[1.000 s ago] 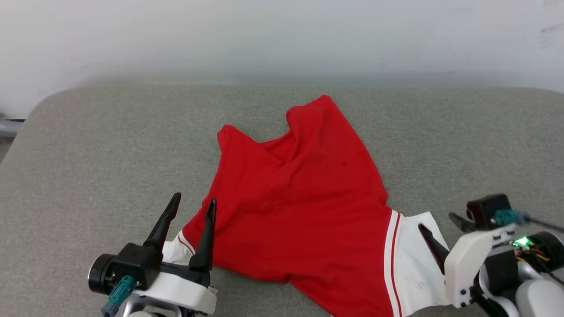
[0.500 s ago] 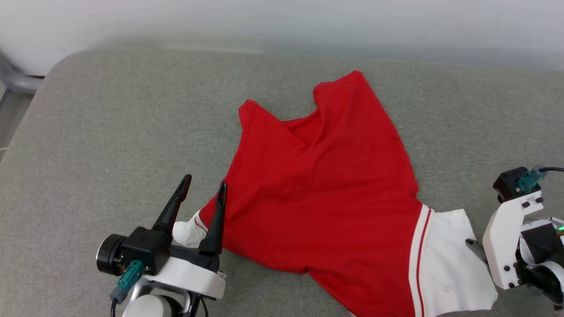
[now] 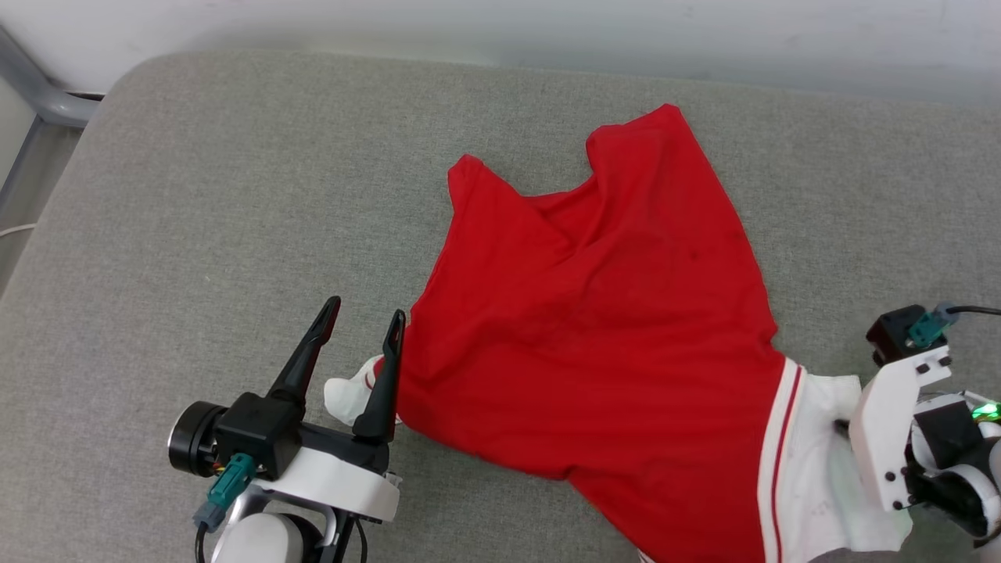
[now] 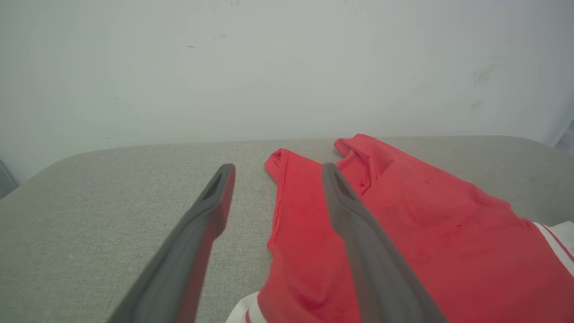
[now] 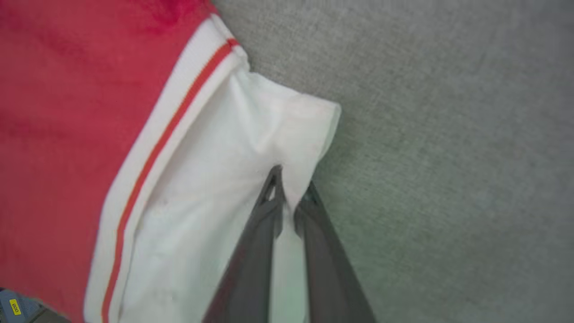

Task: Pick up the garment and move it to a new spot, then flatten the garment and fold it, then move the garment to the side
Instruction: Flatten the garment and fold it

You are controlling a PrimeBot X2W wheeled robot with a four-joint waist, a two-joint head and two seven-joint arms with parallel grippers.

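**Desk:** Where does the garment lie, and what has hold of it?

**Photographer:** The red garment (image 3: 610, 336) lies spread, plain side up, on the grey cushion (image 3: 195, 195), toward the cushion's near right part. By the cushion's near right edge, the right gripper (image 5: 291, 179) has its fingers drawn narrow on a pucker of the white sleeve (image 5: 215, 179). Creases run out from the pinch, so I judge it a true hold on the cloth.

**Desk:** And the other arm?

**Photographer:** The left gripper (image 3: 367, 308) stands wide and empty over the cushion's near middle. One finger is above the garment's red edge, the other above bare cushion. The second sleeve (image 3: 348, 395) lies bunched on the cushion below them. It is not yet lined up for a matching hold: with a sleeve in each pincer, the shirt could be lifted level and carried to a new spot on the cushion.

**Desk:** Any wording we can quote?

**Photographer:** None on the cloth. Only red fabric, plain white sleeve fabric and the red-and-white stripe trim (image 3: 782, 438) face up. A small yellow tag (image 5: 15, 307) carries digits too small to read with confidence, and I cannot tell where it sits against the cushion.
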